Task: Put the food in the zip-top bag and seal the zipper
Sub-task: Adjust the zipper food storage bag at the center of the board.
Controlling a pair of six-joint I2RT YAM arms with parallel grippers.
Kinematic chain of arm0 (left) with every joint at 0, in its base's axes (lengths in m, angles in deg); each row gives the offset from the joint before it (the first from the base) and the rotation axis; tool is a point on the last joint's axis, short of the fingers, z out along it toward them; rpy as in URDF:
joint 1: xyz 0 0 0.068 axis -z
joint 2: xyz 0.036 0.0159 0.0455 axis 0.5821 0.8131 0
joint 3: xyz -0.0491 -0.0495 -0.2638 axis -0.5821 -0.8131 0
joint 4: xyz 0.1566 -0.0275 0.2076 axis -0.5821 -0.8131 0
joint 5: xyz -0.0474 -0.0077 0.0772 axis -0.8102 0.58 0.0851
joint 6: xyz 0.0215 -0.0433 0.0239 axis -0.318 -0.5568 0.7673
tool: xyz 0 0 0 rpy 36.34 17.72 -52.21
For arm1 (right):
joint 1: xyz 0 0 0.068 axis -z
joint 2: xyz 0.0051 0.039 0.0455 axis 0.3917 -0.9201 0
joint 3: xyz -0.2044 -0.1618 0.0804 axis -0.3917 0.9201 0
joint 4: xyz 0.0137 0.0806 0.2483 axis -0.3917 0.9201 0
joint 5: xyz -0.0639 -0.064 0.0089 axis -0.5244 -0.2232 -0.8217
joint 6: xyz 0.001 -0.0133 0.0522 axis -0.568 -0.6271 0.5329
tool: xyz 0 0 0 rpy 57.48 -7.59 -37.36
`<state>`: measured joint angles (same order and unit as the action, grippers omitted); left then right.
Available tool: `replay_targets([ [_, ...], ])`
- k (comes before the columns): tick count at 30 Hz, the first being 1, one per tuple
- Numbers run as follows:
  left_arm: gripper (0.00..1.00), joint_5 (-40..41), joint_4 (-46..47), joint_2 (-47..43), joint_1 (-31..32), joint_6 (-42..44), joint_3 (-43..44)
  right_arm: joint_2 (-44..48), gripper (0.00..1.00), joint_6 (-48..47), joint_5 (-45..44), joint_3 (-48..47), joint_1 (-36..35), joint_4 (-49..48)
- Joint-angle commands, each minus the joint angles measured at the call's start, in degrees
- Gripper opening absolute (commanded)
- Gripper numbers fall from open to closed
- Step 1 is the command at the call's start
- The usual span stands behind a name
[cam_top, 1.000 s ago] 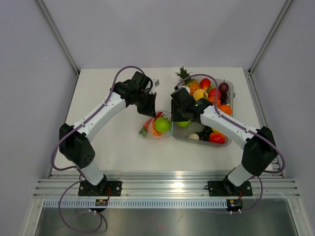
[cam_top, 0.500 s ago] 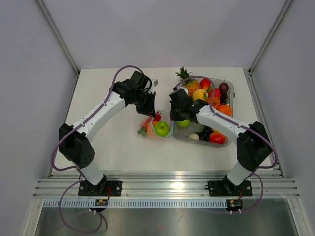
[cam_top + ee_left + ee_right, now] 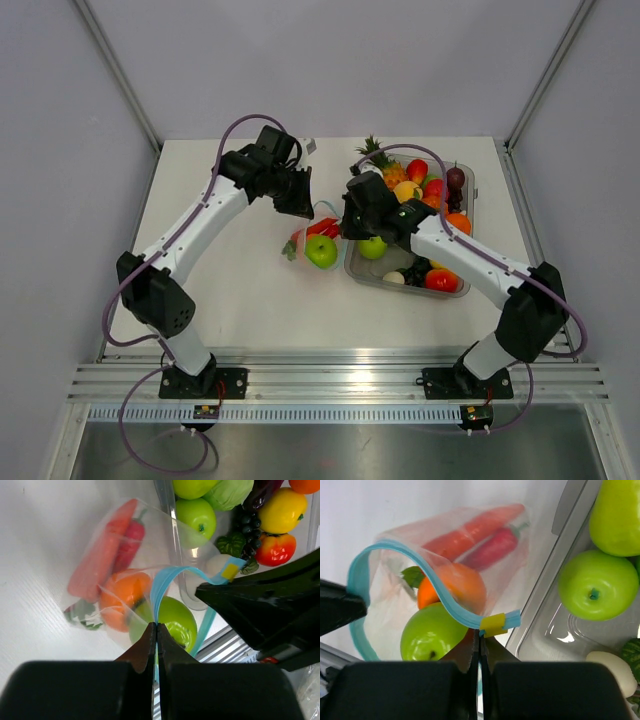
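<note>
The clear zip-top bag (image 3: 316,232) hangs between my two grippers, its mouth held open. Its light-blue zipper (image 3: 440,597) curves in a loop and carries a yellow slider (image 3: 494,623). Inside lie a red chili pepper (image 3: 492,549), a long orange carrot-like piece (image 3: 100,555) and a round orange piece (image 3: 457,587). A green apple (image 3: 431,634) sits at the mouth. My left gripper (image 3: 156,628) is shut on the zipper strip (image 3: 161,587) at one side. My right gripper (image 3: 481,641) is shut on the strip beside the slider.
A rigid clear tray (image 3: 462,291) of toy fruit stands right of the bag, with green apples (image 3: 597,584), a pineapple (image 3: 378,156) and tomatoes. Its rim (image 3: 166,515) lies close beside the bag. White table (image 3: 230,290) spreads to the left.
Both grippers have drawn back toward the far side and risen with the bag's mouth. The bag and the green apple shifted slightly left and away from the front edge.
</note>
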<state>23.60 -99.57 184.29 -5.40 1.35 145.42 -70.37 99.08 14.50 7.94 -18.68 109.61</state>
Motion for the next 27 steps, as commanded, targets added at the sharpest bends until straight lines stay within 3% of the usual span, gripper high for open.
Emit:
replay_targets([
  [1, 0.0, 0.3, -0.6, 3.0, 0.3, 0.5, 1.8, -5.6, 0.0, 0.7, 1.2, -2.9, -0.4, 2.7],
  [8, 0.0, 3.8, -0.5, 1.2, 0.4, 1.6, -2.3, -1.9, 0.0, 1.3, -1.6, -2.4, -0.4, 3.1],
  [15, 0.0, 5.8, -1.9, 0.9, 0.4, 1.6, -0.4, 3.4, 0.0, 1.9, 1.9, -1.8, -0.4, 2.4],
  [20, 0.0, 7.5, -3.3, 3.7, 0.5, 2.6, 2.1, 1.5, 0.0, 1.5, 4.8, -4.0, -0.4, 2.2],
  [27, 0.0, 10.5, -3.0, 8.6, 0.8, 2.3, 2.6, -8.4, 0.0, 1.0, 4.4, -9.6, 0.7, 5.2],
])
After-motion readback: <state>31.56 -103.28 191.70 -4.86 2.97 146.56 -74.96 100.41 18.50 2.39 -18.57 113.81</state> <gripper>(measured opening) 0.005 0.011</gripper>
